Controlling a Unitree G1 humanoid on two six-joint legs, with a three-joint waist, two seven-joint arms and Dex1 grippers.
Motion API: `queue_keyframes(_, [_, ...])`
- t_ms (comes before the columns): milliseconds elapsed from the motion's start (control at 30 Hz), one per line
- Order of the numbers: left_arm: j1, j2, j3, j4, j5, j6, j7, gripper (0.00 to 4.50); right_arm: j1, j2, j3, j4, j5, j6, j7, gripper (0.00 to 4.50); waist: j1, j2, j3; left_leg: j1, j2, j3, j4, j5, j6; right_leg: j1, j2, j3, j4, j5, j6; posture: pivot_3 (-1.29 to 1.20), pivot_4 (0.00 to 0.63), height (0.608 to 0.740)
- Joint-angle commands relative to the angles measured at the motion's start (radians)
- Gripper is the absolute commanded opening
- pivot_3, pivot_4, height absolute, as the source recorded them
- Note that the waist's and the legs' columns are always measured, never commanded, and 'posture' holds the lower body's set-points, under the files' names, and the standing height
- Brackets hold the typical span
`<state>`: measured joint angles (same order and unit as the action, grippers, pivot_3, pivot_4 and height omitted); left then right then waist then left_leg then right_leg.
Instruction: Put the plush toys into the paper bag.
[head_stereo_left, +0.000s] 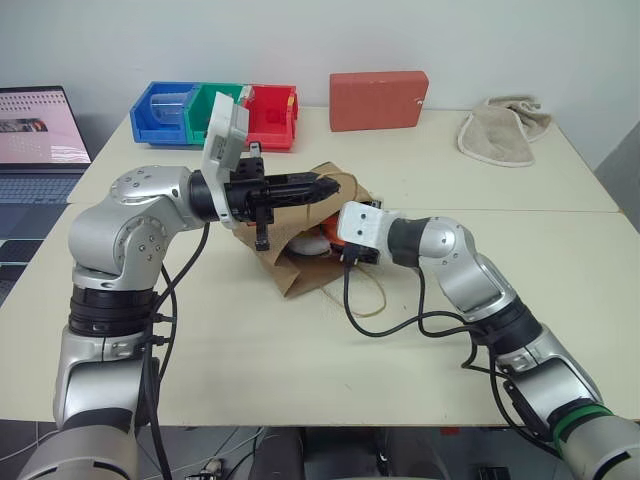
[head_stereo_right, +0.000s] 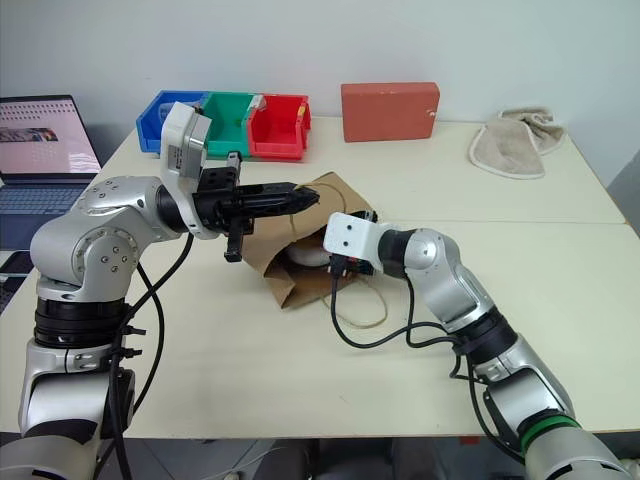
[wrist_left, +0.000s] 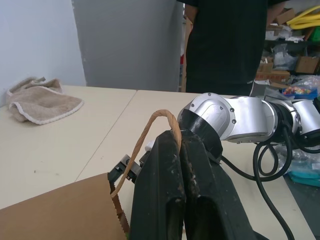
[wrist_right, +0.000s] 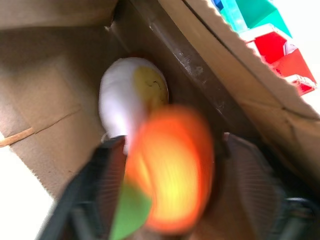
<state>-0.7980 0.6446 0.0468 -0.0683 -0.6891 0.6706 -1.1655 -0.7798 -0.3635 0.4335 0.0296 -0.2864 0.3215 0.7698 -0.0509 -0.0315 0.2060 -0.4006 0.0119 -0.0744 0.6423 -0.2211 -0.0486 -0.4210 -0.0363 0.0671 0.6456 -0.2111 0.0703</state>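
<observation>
Carrot plush (wrist_right: 172, 170) (soft, light; grip mid-body) sits between wide right fingers (wrist_right: 107, 185) inside paper bag (head_stereo_left: 300, 270), left fingers (wrist_left: 177, 190) pinching handle (wrist_left: 150, 135).

The paper bag (head_stereo_right: 300, 262) is lying on its side on the pale table (head_stereo_right: 300, 380), mouth facing the robot. The left gripper (head_stereo_right: 305, 196) is reaching level across the bag's upper edge, its 2 black fingers pressed together there. The right gripper (head_stereo_right: 325, 262) is sitting at the bag's mouth; fingers hidden behind the wrist. The white egg toy (head_stereo_right: 305, 256) is showing inside. 1 loop handle (head_stereo_right: 365, 310) is lying flat on the table.
</observation>
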Motion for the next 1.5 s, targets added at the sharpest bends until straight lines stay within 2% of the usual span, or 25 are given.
queue_keyframes(33, [-0.029,0.001,0.024,-0.007,-0.009,-0.012,0.009,0.00,-0.012,-0.007,-0.025,-0.048,0.016,0.004,0.018,4.47,0.000,0.000,0.000,0.000,0.000,0.000,0.000,0.000,0.000,0.000,0.000,0.000,0.000,0.000,0.000,0.00,0.150,0.740])
queue_keyframes(333, [-0.022,-0.009,0.014,0.002,0.004,-0.028,0.019,0.00,0.022,-0.057,-0.048,-0.189,0.098,0.063,0.124,4.47,-0.001,0.000,0.000,0.000,0.000,0.000,0.000,0.000,0.000,0.000,0.000,0.000,0.000,0.000,0.000,0.00,0.150,0.740])
queue_keyframes(667, [-0.025,-0.022,0.000,0.014,0.020,-0.045,0.015,0.00,0.122,-0.270,-0.201,-0.463,0.446,0.252,0.386,4.47,0.001,0.000,0.000,0.000,0.000,-0.001,0.000,0.000,0.000,0.001,0.000,-0.001,0.000,0.000,0.000,0.00,0.150,0.740])
queue_keyframes(767, [-0.027,-0.022,0.007,0.012,0.021,-0.046,0.018,0.00,0.208,-0.292,-0.231,-0.431,0.461,0.311,0.328,4.47,0.001,0.000,0.000,0.000,0.000,-0.001,0.000,0.000,0.000,0.001,0.000,-0.001,0.000,0.000,0.000,0.00,0.150,0.740])
queue_keyframes(867, [-0.024,-0.019,0.011,0.009,0.023,-0.047,0.019,0.00,0.268,-0.238,-0.231,-0.378,0.440,0.356,0.209,4.47,0.001,0.000,0.000,0.000,0.000,-0.001,0.000,0.000,0.000,0.001,0.000,-0.001,0.000,-0.001,-0.001,0.00,0.150,0.740])
queue_keyframes(1000, [-0.019,-0.016,0.011,0.002,0.026,-0.046,0.020,0.00,0.300,-0.171,-0.182,-0.309,0.378,0.396,0.080,4.47,-0.007,0.000,0.000,0.000,0.000,0.000,0.000,0.000,0.000,0.000,0.000,0.000,0.000,0.000,-0.001,0.00,0.150,0.740])
queue_keyframes(1167, [-0.009,-0.014,0.012,-0.006,0.028,-0.047,0.024,0.00,0.284,-0.109,-0.163,-0.257,0.377,0.435,0.010,4.47,-0.005,0.000,0.000,0.000,0.000,0.000,0.000,0.000,0.000,0.000,0.000,0.000,0.000,0.000,-0.001,0.00,0.150,0.740])
queue_keyframes(1267, [-0.006,-0.014,0.014,-0.008,0.028,-0.049,0.027,0.00,0.271,-0.082,-0.162,-0.226,0.388,0.462,-0.009,3.93,-0.005,0.000,0.000,0.000,0.000,0.000,0.000,0.000,0.000,0.000,0.000,0.000,0.000,0.000,-0.001,0.00,0.150,0.740])
queue_keyframes(1500, [-0.004,-0.013,0.016,-0.008,0.031,-0.052,0.031,0.00,0.254,-0.097,-0.115,-0.163,0.345,0.413,-0.021,1.43,-0.006,0.000,0.000,0.000,0.000,0.000,0.000,0.000,0.000,0.000,0.000,-0.001,0.000,0.000,-0.001,0.00,0.150,0.740])
